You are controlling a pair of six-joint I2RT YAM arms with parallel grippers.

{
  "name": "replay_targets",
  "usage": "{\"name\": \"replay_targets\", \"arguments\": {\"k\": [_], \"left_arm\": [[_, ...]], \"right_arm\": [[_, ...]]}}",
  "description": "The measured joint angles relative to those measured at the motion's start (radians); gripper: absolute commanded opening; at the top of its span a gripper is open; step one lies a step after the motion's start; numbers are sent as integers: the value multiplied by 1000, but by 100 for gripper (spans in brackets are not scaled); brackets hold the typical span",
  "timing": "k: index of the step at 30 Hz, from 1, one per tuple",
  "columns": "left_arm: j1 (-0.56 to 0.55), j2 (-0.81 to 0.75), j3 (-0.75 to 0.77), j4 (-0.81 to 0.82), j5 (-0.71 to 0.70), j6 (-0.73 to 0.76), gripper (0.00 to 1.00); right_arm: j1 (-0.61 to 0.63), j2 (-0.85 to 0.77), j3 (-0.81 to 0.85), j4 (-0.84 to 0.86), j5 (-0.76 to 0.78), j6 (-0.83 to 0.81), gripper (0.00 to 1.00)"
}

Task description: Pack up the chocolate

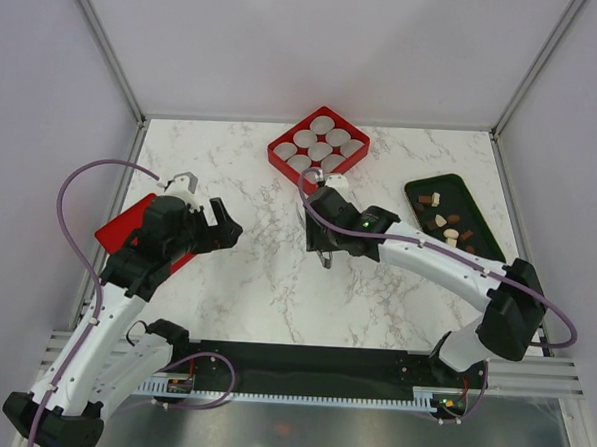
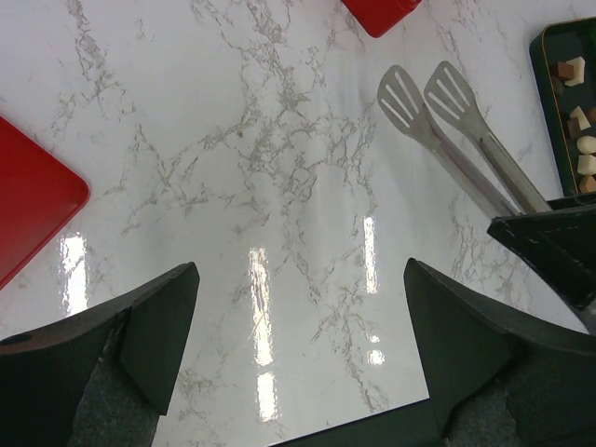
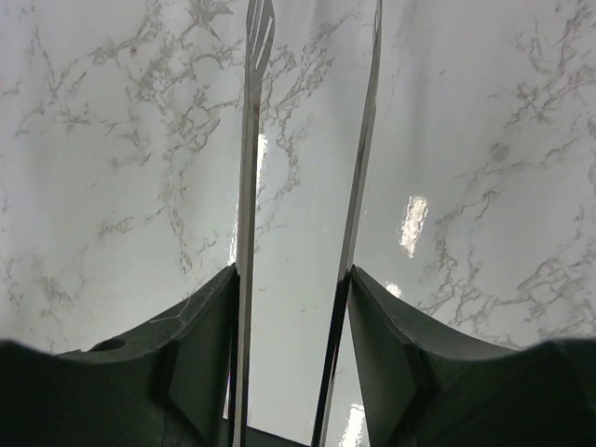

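Note:
The chocolate (image 1: 447, 223) is several small brown and tan pieces lying in a dark tray (image 1: 480, 208) at the right; some also show at the right edge of the left wrist view (image 2: 579, 116). A red box (image 1: 279, 150) at the back holds several white paper cups (image 1: 320, 150). My right gripper (image 1: 318, 230) is shut on the long metal tweezers (image 3: 250, 186), one arm against each finger, above bare marble (image 3: 291, 275). The tweezers' slotted tips (image 2: 410, 98) are spread and empty. My left gripper (image 1: 216, 229) is open and empty over the marble (image 2: 300, 270).
A flat red lid (image 1: 128, 230) lies at the left edge under the left arm, and shows in the left wrist view (image 2: 33, 209). A corner of the red box (image 2: 382, 14) shows at the top there. Marble table (image 1: 235, 280) spans between the arms.

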Motion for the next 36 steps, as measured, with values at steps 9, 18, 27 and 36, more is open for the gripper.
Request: {"name": "replay_targets", "arguments": {"k": [9, 18, 27, 36], "left_arm": [[0, 3, 0, 0, 5, 0, 100], [0, 11, 0, 0, 10, 0, 100], [0, 25, 0, 0, 35, 1, 100], [0, 35, 0, 1, 56, 8, 100]], "right_arm": [[-90, -80, 8, -101, -100, -79, 55], [-379, -161, 8, -210, -106, -166, 54], [-682, -188, 24, -261, -86, -247, 50], [-888, -144, 17, -195, -155, -293, 49]]}}
